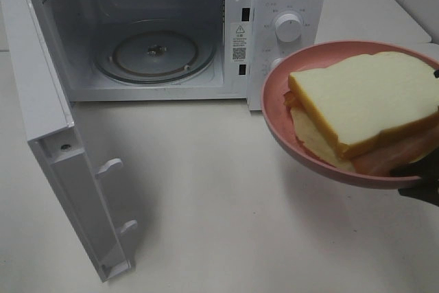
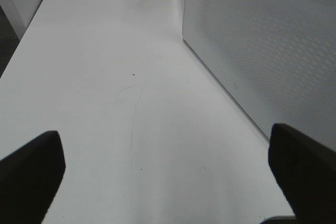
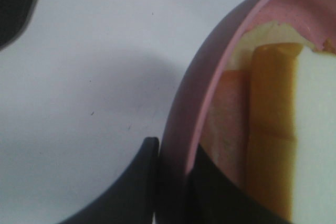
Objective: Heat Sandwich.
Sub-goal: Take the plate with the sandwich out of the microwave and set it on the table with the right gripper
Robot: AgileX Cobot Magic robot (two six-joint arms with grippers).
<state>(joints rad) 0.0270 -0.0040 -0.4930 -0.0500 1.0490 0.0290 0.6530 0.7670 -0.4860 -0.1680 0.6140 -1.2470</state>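
Note:
The sandwich [image 1: 363, 101], thick pale bread with tan crust and a yellowish filling, lies on a round pink plate [image 1: 274, 101] held in the air to the right of the microwave [image 1: 288, 5]. My right gripper [image 1: 418, 180] is shut on the plate's near rim. In the right wrist view, one finger of the right gripper [image 3: 176, 156] sits outside the plate rim [image 3: 210, 93] and the other inside it, beside the sandwich [image 3: 310, 129]. My left gripper [image 2: 168, 182] stands wide open over bare table, holding nothing. It does not show in the exterior high view.
The microwave door [image 1: 62, 162] swings out to the front left, and the glass turntable [image 1: 154, 53] inside holds nothing. The door's perforated panel [image 2: 262, 51] rises close beside the left gripper. White table [image 1: 219, 204] stretches in front.

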